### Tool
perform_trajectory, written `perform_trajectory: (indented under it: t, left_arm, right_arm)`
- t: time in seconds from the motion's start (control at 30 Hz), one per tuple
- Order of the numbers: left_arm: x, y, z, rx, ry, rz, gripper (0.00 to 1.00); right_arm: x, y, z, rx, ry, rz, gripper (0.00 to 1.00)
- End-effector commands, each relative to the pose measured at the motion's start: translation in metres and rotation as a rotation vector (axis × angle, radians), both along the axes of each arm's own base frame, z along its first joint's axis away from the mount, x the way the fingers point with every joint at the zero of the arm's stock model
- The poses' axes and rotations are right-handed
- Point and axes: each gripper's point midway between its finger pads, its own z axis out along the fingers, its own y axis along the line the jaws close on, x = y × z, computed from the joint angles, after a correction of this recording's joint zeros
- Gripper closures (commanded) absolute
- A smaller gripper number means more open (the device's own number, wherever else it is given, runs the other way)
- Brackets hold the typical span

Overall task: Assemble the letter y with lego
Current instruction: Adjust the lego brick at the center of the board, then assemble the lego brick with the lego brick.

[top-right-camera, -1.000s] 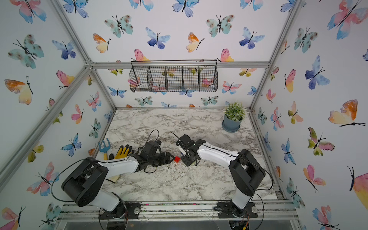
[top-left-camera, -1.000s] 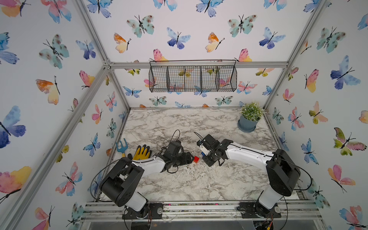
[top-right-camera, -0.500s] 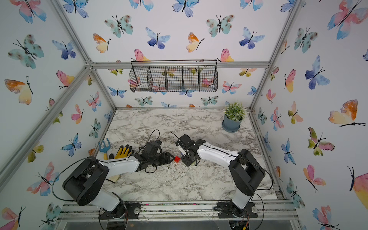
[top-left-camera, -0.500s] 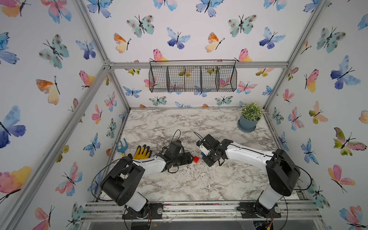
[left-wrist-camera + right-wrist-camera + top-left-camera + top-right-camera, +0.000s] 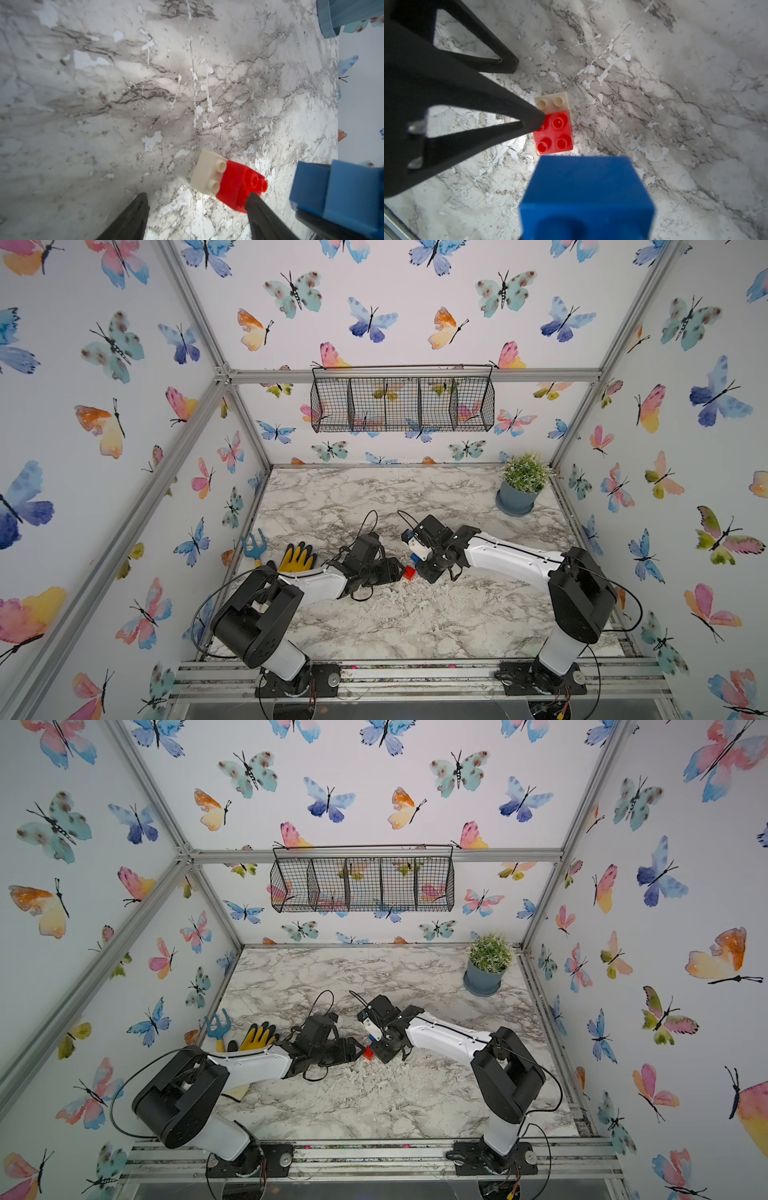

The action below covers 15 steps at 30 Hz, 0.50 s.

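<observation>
The left fingers (image 5: 268, 216) are spread, one tip touching the red brick (image 5: 234, 187) joined to the cream brick (image 5: 207, 172) on the tabletop (image 5: 124, 83). The right fingers pinch a blue brick (image 5: 587, 199).

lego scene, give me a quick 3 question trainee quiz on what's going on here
1. True or false: the red brick sits on top of the cream brick.
2. Which gripper holds the blue brick? A) left B) right
3. Fill in: one finger of the left gripper touches the ___ brick.

Key: 1 true. 2 B, the right gripper, shut on it. 3 red.
</observation>
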Motion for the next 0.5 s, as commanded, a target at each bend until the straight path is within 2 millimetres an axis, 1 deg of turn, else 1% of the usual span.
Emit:
perform_trajectory:
  t: [0.0, 0.2, 0.47]
  left_arm:
    - [-0.028, 0.028, -0.045, 0.154, 0.143, 0.015, 0.27]
    - [-0.028, 0.028, -0.047, 0.16, 0.15, 0.017, 0.27]
    - [-0.029, 0.029, -0.048, 0.16, 0.152, 0.018, 0.27]
  right_arm:
    - [-0.002, 0.011, 0.0, 0.007, 0.002, 0.043, 0.71]
    - [-0.004, 0.017, 0.001, 0.01, -0.003, 0.073, 0.71]
    - [-0.002, 0.021, -0.002, -0.005, -0.01, 0.089, 0.71]
